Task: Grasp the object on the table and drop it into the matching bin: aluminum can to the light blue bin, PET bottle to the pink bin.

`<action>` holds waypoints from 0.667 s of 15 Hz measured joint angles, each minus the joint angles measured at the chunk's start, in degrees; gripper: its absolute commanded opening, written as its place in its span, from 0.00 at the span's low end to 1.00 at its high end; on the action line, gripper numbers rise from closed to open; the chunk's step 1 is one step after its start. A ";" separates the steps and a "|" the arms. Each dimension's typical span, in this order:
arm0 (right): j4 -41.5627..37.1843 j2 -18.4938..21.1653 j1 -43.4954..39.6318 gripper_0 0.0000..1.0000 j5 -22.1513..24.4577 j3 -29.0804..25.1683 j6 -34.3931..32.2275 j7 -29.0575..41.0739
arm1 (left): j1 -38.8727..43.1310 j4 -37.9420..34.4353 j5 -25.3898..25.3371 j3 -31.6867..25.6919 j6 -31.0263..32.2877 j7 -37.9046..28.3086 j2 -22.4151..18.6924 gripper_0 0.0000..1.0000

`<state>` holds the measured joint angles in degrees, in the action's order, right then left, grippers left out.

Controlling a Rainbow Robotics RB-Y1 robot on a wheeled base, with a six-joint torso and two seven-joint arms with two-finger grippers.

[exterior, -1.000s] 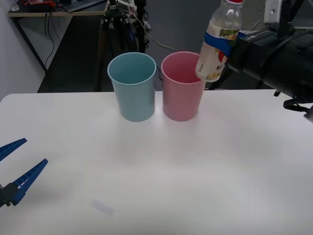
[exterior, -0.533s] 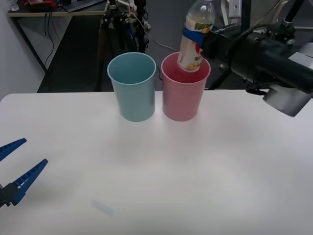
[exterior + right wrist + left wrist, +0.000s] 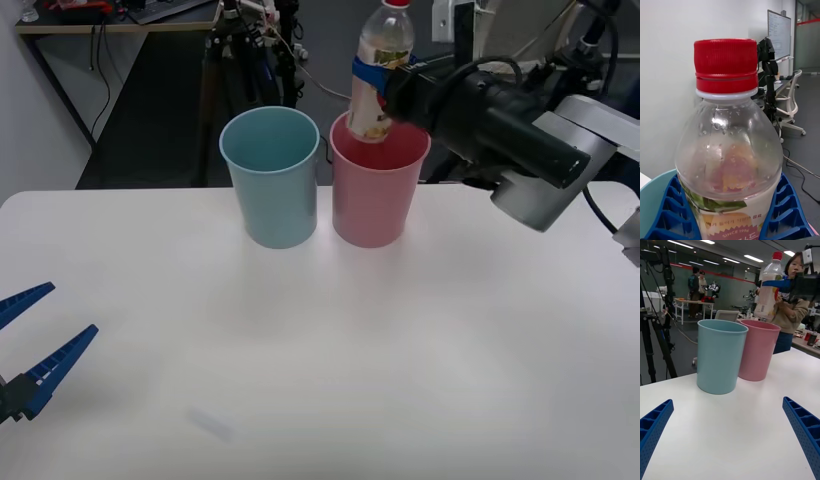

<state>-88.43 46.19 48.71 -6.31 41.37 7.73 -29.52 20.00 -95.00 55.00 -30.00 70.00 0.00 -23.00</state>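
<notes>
My right gripper [image 3: 372, 78] is clenched on the PET bottle [image 3: 377, 75], its blue ribbed fingers [image 3: 786, 213] pressing the label on both sides below the clear shoulder. I hold the bottle upright, red cap [image 3: 726, 64] on top, directly over the mouth of the pink bin [image 3: 376, 190], its base about level with the rolled rim and hanging toward the side nearer the light blue bin [image 3: 272, 188]. The two bins stand just beside each other at the far side of the white table [image 3: 330, 350]. My left gripper [image 3: 28, 345] hovers well above the near left part of the table, well apart from the bins, fingers [image 3: 804, 431] spread wide and holding nothing.
</notes>
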 measured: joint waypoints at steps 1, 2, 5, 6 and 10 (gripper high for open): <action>0.87 -0.68 0.45 0.00 0.40 0.09 0.01 0.02 | 0.00 0.00 0.00 0.00 0.00 0.00 0.00 1.00; 1.31 -1.10 0.71 0.00 0.62 0.14 0.00 0.04 | 0.00 0.00 0.00 0.00 0.00 0.00 0.00 1.00; 1.49 -1.27 0.86 0.00 1.27 0.20 -0.06 -0.09 | 0.00 0.00 0.00 0.00 0.00 0.00 0.00 1.00; 1.49 -1.27 0.86 0.00 1.40 0.20 -0.05 -0.09 | 0.00 0.00 0.00 0.00 0.00 0.00 0.00 1.00; 2.55 -1.68 0.99 0.00 1.93 0.20 0.00 -0.09 | 0.00 0.00 0.00 0.00 0.00 0.00 0.00 1.00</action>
<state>-85.88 44.51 49.71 -4.39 41.58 7.73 -29.61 20.00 -95.00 55.00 -30.00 70.00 0.00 -23.00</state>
